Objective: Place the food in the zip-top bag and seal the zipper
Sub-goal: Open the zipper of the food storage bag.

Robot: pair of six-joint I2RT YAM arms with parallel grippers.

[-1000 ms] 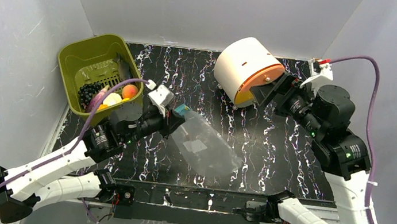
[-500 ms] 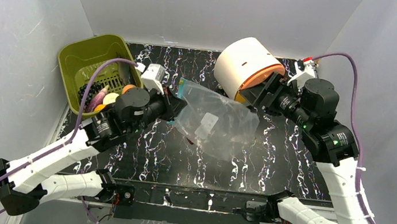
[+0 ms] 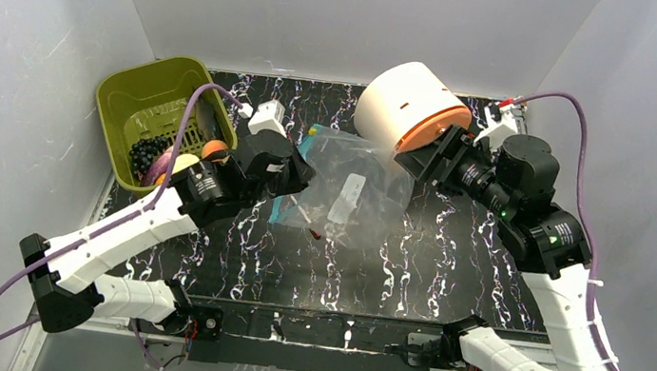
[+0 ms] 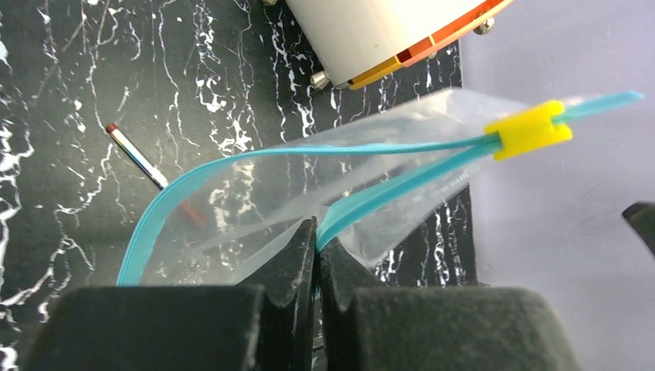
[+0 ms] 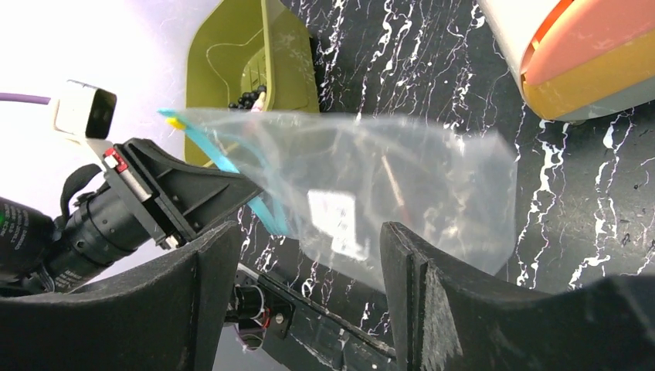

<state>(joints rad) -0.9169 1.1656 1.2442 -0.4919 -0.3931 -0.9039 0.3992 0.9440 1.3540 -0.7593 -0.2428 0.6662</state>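
Observation:
The clear zip-top bag (image 3: 358,189) hangs above the table with its mouth partly spread, and nothing shows inside it. My left gripper (image 4: 317,236) is shut on one lip of the teal zipper (image 4: 232,158). A yellow slider (image 4: 529,129) sits at the strip's far end. My right gripper (image 5: 309,286) is open just to the right of the bag (image 5: 371,178), with nothing between its fingers. The food stays in the olive basket (image 3: 141,89): dark grapes (image 3: 147,154), an orange fruit (image 3: 212,149) and a yellow piece (image 3: 183,165).
A big white cylinder with an orange face (image 3: 407,109) lies on its side at the back, close behind my right gripper (image 3: 416,163). A thin red-tipped pen (image 4: 139,154) lies on the black marbled table under the bag. Grey walls close in on three sides.
My left gripper has carried the bag a little toward the back. The right arm has swung in toward the bag, its jaws narrowing a little.

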